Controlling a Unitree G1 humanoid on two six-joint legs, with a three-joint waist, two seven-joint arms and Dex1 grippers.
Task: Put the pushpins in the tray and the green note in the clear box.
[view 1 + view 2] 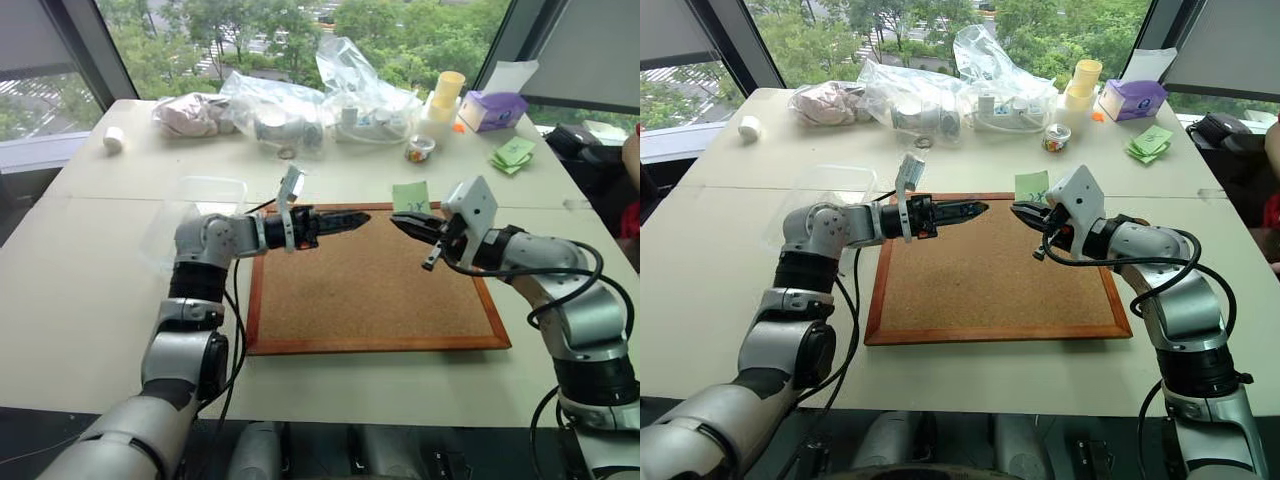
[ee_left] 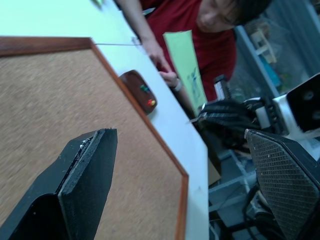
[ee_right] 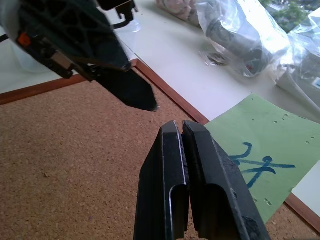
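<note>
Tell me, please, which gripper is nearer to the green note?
The right gripper: its tip sits just beside the green note, at the cork board's far edge. The left gripper hovers further off, over the board.

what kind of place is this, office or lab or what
Probably an upper-floor office or lab: a white table by big windows overlooking treetops, holding a cork board, sticky notes and a tissue box.

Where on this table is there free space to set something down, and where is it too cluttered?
The cork board is bare in its middle, under both arms. The white table is free left of the board and along the near edge. The far side is crowded: plastic bags, cups and green note pads.
</note>
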